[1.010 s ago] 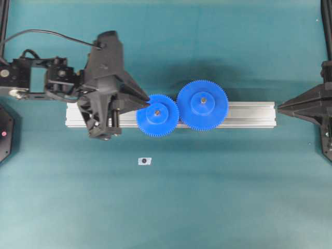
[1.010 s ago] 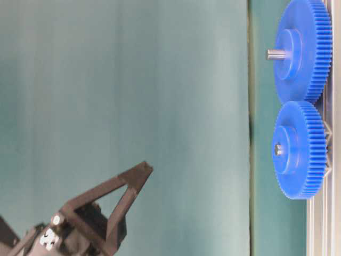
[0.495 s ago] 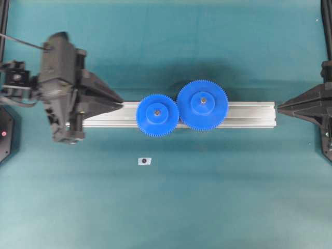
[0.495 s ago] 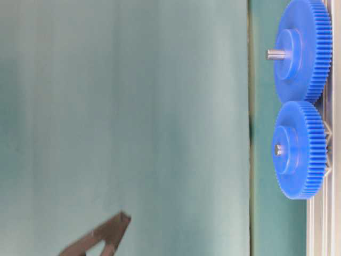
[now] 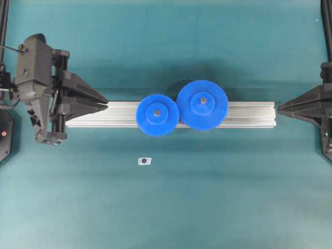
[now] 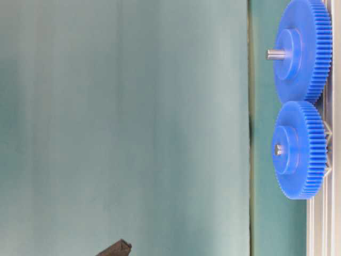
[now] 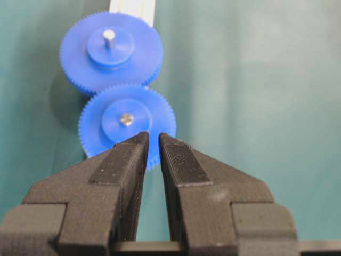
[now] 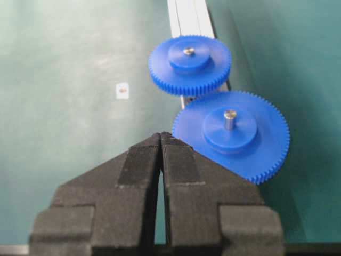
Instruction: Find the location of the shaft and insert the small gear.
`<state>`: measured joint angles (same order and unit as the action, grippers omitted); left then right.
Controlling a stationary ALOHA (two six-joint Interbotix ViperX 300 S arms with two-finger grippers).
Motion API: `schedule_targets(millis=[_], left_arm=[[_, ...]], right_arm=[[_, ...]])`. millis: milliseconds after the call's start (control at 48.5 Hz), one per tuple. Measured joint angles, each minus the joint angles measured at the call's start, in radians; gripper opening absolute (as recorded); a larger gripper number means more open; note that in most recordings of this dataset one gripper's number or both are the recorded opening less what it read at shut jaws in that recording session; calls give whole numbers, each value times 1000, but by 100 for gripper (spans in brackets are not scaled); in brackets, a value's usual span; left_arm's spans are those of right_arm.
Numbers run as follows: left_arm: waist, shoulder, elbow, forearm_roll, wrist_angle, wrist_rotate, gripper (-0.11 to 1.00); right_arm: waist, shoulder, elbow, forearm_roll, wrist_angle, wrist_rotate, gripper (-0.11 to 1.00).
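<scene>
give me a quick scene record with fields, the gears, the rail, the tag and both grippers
small gear: seated on the shaft, on the rail, teeth meeting the large gear
large gear: on the rail, own pin through its hub
rail: silver, lying across the teal table
white tag: on the table, apart from the rail
left gripper: empty, narrow gap between jaws, clear of the small gear
right gripper: shut, empty, beyond the rail's right end

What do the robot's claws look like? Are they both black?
Yes. The left gripper and right gripper are both matte black, with wedge-shaped fingers tapering to a point. The finger pads have a fine ribbed texture. A thin black cable shows beside the left arm.
</scene>
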<state>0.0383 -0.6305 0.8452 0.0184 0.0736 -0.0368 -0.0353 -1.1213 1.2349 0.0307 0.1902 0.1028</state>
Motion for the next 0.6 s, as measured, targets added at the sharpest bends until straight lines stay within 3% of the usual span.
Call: schedule_targets(millis=[598], left_arm=[[0, -9, 8, 2, 0, 0, 18]], right_arm=[[2, -12, 9, 0, 0, 0, 6]])
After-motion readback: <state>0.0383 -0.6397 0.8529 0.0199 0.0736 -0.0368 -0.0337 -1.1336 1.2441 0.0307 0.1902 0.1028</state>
